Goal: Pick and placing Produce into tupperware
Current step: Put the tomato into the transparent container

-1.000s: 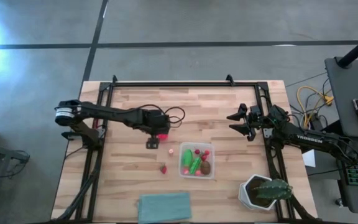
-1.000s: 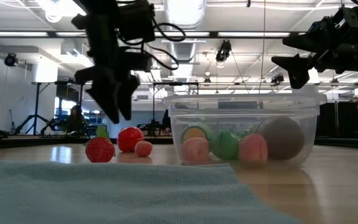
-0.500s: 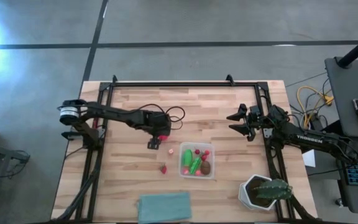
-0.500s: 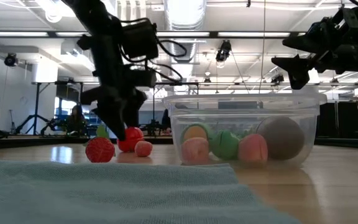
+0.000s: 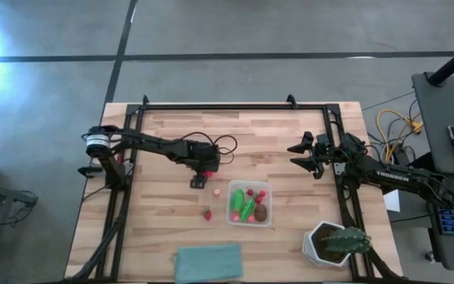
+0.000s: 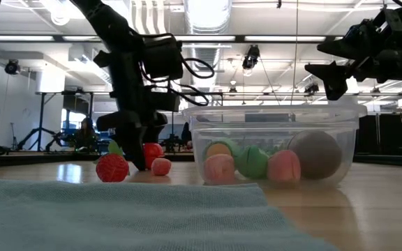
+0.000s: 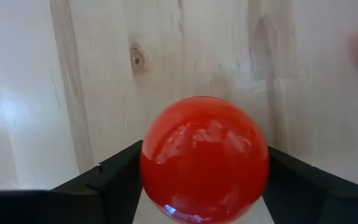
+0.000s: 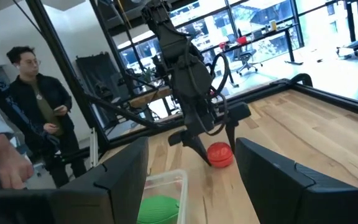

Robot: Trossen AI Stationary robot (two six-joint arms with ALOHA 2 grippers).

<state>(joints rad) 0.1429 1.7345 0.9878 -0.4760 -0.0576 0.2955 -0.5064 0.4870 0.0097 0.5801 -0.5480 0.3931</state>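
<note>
The left claw (image 5: 200, 175) is down low on the pale wooden surface (image 5: 164, 229), near the middle. A shiny red ball (image 7: 204, 158) sits right between its two dark fingers (image 7: 114, 180). The fingers are close on both sides of the ball, but I cannot tell if they squeeze it yet. The ball rests on the surface. In the low view the claw stands over the ball (image 6: 150, 154), just to the left of the small clear plastic box with rounded corners (image 6: 278, 150). The box is near the middle of the surface, a bit toward the front edge. Inside the box lie a green long piece (image 5: 247, 210), a brown round one (image 5: 260, 212), and some small red and pink pieces. A tiny pink piece (image 5: 217, 191) lies on the surface just beside the box. A bumpy little red piece (image 5: 207, 214) lies close by, nearer the front. The right claw (image 5: 299, 155) hangs in the air over the right side of the surface, well apart from the box. Its fingers are spread open and hold nothing. A flat teal cloth (image 5: 208, 261) lies at the front edge. A green plant in a white pot (image 5: 336, 244) stands at the front right corner. In the right wrist view a person in dark clothes (image 8: 39, 118) stands in the room behind.
</note>
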